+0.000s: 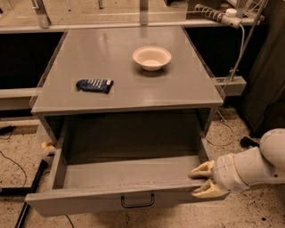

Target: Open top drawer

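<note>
The top drawer (120, 178) stands pulled far out from under the grey cabinet top (129, 89). Its deep plain grey inside shows and holds nothing. Its black bar handle (137, 201) sits at the centre of the front panel. My gripper (200, 181), with cream fingers (201, 170) on a white arm, is at the drawer's front right corner, gripping the right end of the front panel. The fingers are closed on the panel's edge. The lower drawers are out of view.
A white bowl (152, 58) and a dark blue packet (94, 85) lie on the cabinet top. A power strip (218, 13) and its cable hang at the back right. Dark cables (26, 196) lie on the speckled floor at the left.
</note>
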{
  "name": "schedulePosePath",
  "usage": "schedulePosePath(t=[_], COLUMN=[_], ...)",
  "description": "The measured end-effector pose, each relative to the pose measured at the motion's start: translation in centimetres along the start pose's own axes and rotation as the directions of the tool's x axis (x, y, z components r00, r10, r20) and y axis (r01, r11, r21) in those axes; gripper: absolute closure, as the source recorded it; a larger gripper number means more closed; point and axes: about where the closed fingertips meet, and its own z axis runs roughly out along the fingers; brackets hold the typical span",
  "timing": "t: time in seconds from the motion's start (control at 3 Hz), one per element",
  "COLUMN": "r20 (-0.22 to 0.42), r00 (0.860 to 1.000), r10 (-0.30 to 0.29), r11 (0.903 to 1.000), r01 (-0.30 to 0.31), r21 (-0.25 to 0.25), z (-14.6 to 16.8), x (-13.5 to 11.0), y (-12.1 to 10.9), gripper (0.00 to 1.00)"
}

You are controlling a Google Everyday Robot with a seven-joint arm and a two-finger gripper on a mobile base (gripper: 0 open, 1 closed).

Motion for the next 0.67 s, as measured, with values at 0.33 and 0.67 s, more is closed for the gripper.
schedulePosePath(t=[0.33, 0.67], r20=[0.000, 0.000], r00=[1.000, 1.000], r10=[0.004, 0.004], r11=[0.9999, 0.9999], r01=[-0.004, -0.004], r21=[-0.010, -0.010], z=[-0.33, -0.48], x=[0.62, 0.52], y=[2.24, 2.27], gripper=[1.00, 1.00])
